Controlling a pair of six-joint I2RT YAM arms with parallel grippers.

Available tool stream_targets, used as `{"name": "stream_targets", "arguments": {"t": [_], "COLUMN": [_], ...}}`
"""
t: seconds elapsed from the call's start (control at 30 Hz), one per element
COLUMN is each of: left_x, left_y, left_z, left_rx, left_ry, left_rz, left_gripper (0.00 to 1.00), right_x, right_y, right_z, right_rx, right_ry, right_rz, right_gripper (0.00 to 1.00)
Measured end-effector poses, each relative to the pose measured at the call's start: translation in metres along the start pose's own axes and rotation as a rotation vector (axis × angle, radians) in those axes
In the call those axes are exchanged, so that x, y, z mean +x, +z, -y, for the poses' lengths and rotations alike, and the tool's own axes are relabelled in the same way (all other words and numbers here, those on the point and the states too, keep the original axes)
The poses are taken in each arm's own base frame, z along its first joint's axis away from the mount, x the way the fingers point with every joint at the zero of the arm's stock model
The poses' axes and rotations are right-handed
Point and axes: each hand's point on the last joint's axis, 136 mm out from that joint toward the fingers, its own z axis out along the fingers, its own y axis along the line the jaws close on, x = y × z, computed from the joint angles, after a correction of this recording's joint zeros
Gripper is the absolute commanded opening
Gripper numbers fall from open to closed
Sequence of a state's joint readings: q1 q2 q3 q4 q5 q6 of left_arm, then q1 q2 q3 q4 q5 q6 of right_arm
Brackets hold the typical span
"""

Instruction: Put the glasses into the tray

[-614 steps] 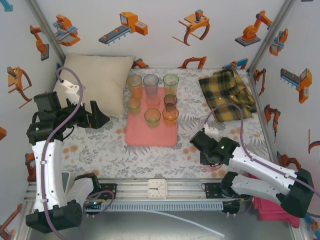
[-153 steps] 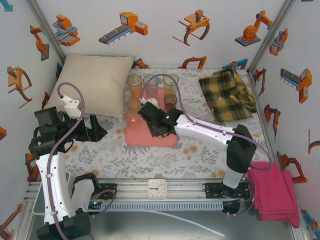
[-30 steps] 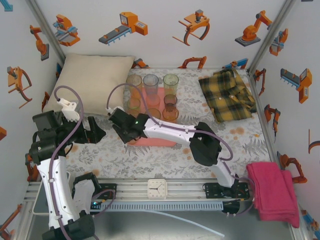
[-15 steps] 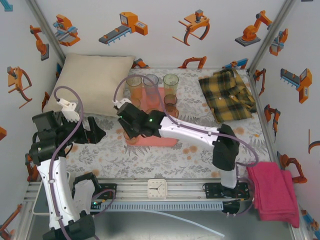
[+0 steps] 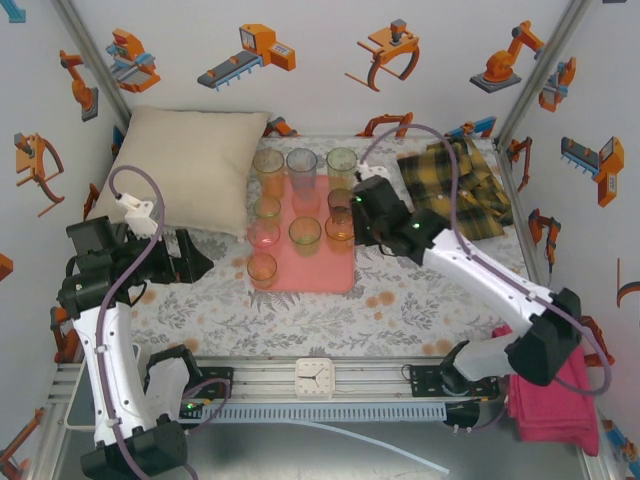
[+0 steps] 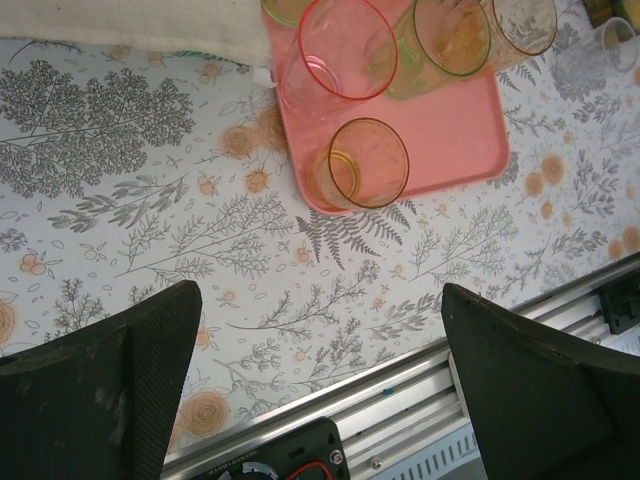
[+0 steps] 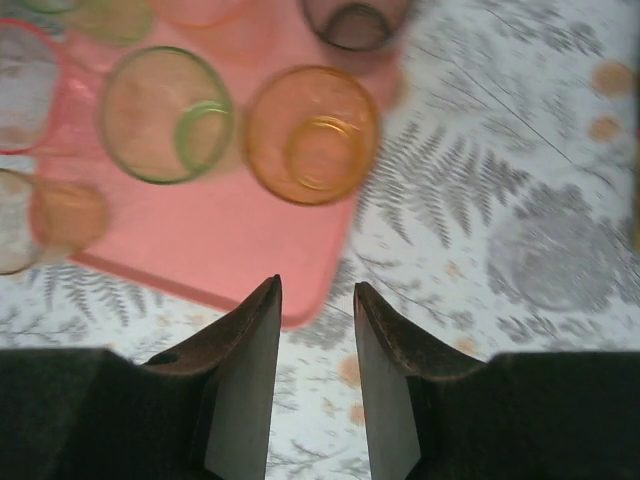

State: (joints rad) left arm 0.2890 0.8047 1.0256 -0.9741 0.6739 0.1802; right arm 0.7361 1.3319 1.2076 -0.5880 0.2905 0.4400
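By my count 10 glasses [image 5: 304, 233] stand on the tray [image 5: 310, 270]. The amber tumbler [image 6: 368, 163] sits at the tray's near-left corner, right by the rim. The right gripper [image 7: 316, 290] hangs at the tray's right edge, narrowly parted and empty. The left gripper [image 6: 320, 300] is left of the tray, spread wide and holding nothing. A nudge from either arm could tip that corner tumbler off.

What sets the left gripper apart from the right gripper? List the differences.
The left gripper has its jaws spread wide, while the right gripper has them close together with only a narrow gap. The left gripper hovers over the patterned tablecloth to the left of the tray, and the right gripper is at the tray's right side, beside the orange glass. Both are empty, with nothing between their jaws.
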Motion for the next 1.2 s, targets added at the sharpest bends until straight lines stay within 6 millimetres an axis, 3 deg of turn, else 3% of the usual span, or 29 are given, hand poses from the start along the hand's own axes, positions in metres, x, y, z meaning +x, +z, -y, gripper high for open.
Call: {"name": "stream_targets", "arguments": {"t": [0.17, 0.27, 0.5, 0.83, 1.2], "left_x": [-0.001, -0.001, -0.001, -0.001, -0.002], "left_y": [-0.002, -0.003, -0.003, -0.003, 0.0], "left_z": [0.002, 0.003, 0.004, 0.004, 0.002], "left_rx": [0.003, 0.002, 0.004, 0.005, 0.014], "left_ry": [0.0, 0.004, 0.005, 0.005, -0.004], "left_rz": [0.009, 0.015, 0.017, 0.018, 0.011], "left_gripper": [0.98, 0.98, 0.98, 0.98, 0.98], "right_x": [0.009, 0.015, 0.037, 0.053, 0.051], "right_y": [-0.01, -0.008, 0.017, 0.046, 0.063], "right_z": [0.071, 0.094, 0.101, 0.113, 0.113], "right_rx": [0.111, 0.146, 0.146, 0.164, 0.147], "right_ry": [0.143, 0.197, 0.209, 0.202, 0.174], "right_rz": [0.004, -0.014, -0.134, -0.233, -0.25], "right_gripper": [0.37, 0.38, 0.39, 0.4, 0.4]}}
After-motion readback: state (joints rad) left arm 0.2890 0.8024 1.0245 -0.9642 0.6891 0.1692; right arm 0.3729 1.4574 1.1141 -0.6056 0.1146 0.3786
